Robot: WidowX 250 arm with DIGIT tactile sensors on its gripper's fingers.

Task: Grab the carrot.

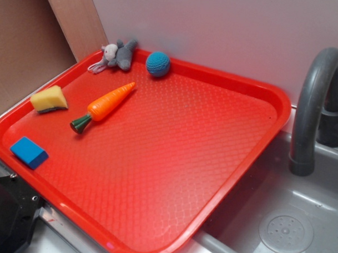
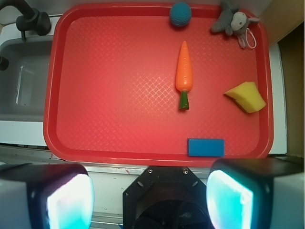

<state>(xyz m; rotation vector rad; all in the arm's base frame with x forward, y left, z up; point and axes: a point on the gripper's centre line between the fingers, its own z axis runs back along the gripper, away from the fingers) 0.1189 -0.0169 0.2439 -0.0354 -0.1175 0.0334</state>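
Gripper hangs off the near edge of the red tray, jaws spread wide with nothing between them; in the wrist view the two pale glowing fingertip pads sit at the bottom corners, well apart from each other. Carrot lies flat on the tray, ahead of the jaws and a little toward the right pad's side, clear of both pads; orange body points away from the gripper, dark green stem end toward it. Blue block rests between carrot and right jaw, closest to the gripper of all items, near the tray's near rim. Yellow sponge wedge sits farther out, right of the carrot. Teal ball is at the far rim beyond the carrot's tip; grey stuffed animal lies in the far right corner. Grey sink and faucet are left of the tray, past the left jaw's side.
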